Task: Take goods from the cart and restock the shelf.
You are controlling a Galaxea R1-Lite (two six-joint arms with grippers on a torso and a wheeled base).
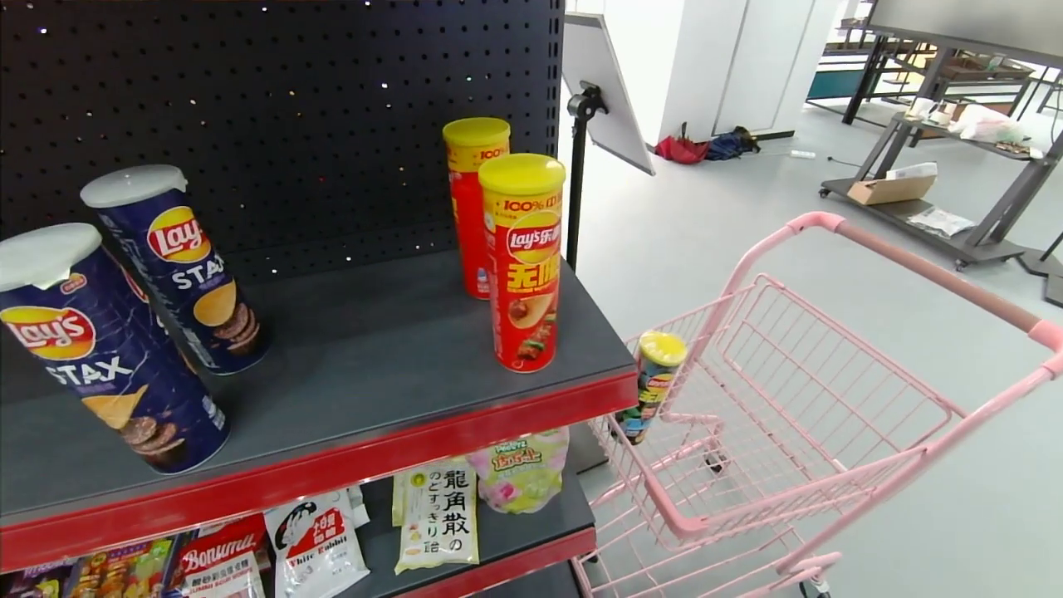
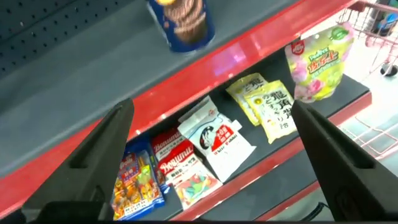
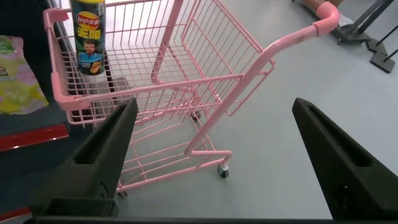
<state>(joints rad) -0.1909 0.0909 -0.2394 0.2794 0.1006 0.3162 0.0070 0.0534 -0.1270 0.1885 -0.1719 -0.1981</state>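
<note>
A chip can [image 1: 653, 384] with a yellow lid stands upright in the front corner of the pink cart [image 1: 830, 374], close to the shelf. In the right wrist view the same can [image 3: 88, 34] is beyond my open right gripper [image 3: 215, 101], which points forward at the cart from short of it with nothing between its fingers. On the grey shelf board [image 1: 357, 365] stand two red cans [image 1: 521, 262] with yellow lids and two blue cans [image 1: 178, 266]. My left gripper [image 2: 211, 104] is open and empty in front of the shelf's red edge [image 2: 205, 68], below a blue can [image 2: 183, 22].
Snack bags [image 1: 436, 515] lie on the lower shelf, also seen as bags [image 2: 214, 140] past the left gripper. A black pegboard [image 1: 291, 108] backs the shelf. A stand with a tilted white board [image 1: 602, 83] rises beside the shelf. Open grey floor lies right of the cart.
</note>
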